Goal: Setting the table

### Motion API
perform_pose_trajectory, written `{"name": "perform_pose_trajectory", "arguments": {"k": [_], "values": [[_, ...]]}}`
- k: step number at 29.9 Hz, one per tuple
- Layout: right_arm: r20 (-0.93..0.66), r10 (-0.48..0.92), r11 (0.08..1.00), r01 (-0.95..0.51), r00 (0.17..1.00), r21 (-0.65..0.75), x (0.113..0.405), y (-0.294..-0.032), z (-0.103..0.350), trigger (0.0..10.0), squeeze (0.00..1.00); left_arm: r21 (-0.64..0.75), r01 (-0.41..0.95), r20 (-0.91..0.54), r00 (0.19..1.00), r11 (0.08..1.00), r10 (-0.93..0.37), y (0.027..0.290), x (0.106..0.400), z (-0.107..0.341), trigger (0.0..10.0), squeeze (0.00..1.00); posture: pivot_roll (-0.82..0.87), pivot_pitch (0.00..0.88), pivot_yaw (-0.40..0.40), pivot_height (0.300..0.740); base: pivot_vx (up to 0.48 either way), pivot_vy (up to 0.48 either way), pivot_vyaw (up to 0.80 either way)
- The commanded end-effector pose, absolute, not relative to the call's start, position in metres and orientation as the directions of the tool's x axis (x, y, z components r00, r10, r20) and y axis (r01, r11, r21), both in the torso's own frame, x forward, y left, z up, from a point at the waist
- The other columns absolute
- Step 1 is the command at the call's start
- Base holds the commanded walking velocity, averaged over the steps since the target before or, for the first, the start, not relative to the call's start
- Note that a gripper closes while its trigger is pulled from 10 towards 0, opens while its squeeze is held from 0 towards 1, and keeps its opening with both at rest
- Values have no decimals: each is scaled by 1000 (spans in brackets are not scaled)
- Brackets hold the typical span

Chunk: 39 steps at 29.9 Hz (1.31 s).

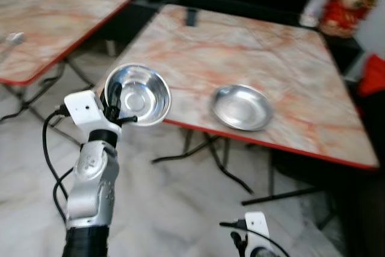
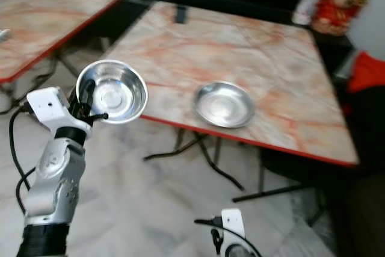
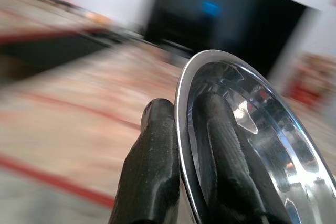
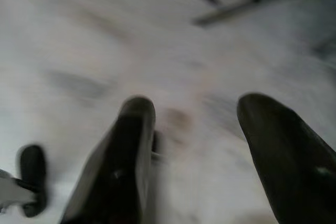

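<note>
Left claw carrying a steel bowl toward the marble table

Raised on its silver arm, the left gripper [image 1: 114,103] is closed on the rim of a steel bowl [image 1: 139,94], one black finger [image 3: 152,171] outside the wall and the other inside, so the bowl hangs tipped with its hollow facing the camera; pinching the rim is likely the only hold such a thin, smooth wall allows. Beyond and to the right of that claw stands the marble-topped table [image 1: 252,58] with its red edge, and a second steel bowl [image 1: 242,107] already sits upright near the front edge, well apart from the held one. Low at the right, the right gripper [image 4: 194,145] hangs idle over the pale floor [image 1: 180,209], fingers spread and holding nothing.
</note>
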State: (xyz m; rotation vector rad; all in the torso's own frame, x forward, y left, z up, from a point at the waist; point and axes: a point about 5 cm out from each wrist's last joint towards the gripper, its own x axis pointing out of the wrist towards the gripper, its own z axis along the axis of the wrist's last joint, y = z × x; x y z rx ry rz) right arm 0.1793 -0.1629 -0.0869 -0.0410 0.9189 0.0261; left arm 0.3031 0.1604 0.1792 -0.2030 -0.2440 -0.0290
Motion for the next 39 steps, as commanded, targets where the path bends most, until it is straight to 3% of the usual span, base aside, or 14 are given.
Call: {"name": "perform_pose_trajectory", "arguments": {"k": [1,6,26,30,39], "values": [[-798,10,999,-31,603,-11,178,-159,-88,10000,0,-140,52,253,967,989,-15,167,304,184,10000,0,79,0,-97,740,0,-240,-788],[-797,9,999,-30,604,-12,179,-158,-88,10000,0,-90,39,230,973,995,-18,171,306,182,10000,0,80,0,-97,740,0,0,-788],[-792,17,998,-61,611,-25,179,-159,-87,10000,0,-30,-58,179,982,998,62,179,308,175,10000,0,80,0,-101,740,13,0,0],[-794,16,999,-46,608,-15,178,-158,-87,10000,0,86,-12,178,984,996,-4,178,306,175,10000,0,73,0,-102,740,264,0,0],[-795,13,999,-45,607,-18,177,-159,-88,10000,0,99,17,192,981,995,-35,198,287,178,10000,0,78,0,-102,740,267,0,0]]}}
